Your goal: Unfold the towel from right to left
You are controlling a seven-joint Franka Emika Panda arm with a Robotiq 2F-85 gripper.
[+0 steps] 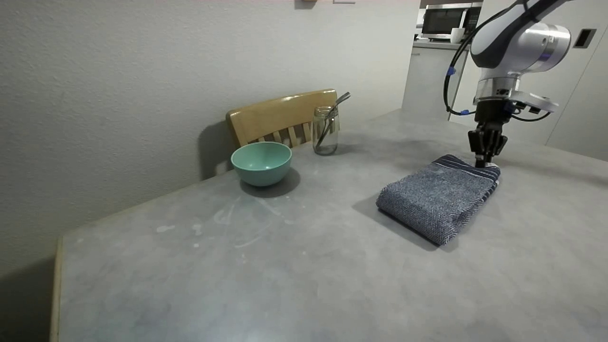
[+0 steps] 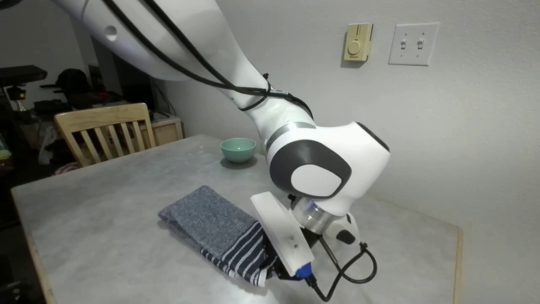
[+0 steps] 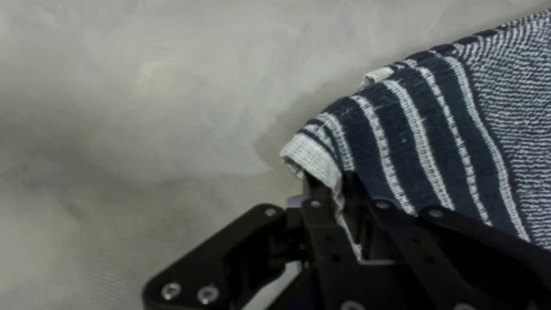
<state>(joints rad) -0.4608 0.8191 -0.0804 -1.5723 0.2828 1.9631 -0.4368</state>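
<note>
**Bowl (image 1: 261, 164) and glass jar (image 1: 331, 136) left, towel (image 1: 434, 197) right**

From here, the bowl stands on the surface (image 1: 285, 266), a chair (image 1: 285, 110) behind it. A utensil (image 1: 342, 98) leans in the glass jar. The towel reaches nearer me, its far end between the fingers (image 1: 480, 160).

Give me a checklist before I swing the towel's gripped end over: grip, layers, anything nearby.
1) Tool closed on the striped end of the towel: ok; the wrist view shows its white hem pinched there. How firmly cannot be judged.
2) Only the top layer caught: cannot tell; the tool partly hides the pinch, though another white edge shows outside it.
3) Towel opened out: not ok; it lies folded on the table.
4) Teal bowl apart from the towel: ok in both exterior views.
5) Glass jar upright and apart from the towel: ok in an exterior view; a utensil sticks out of its top.
</note>
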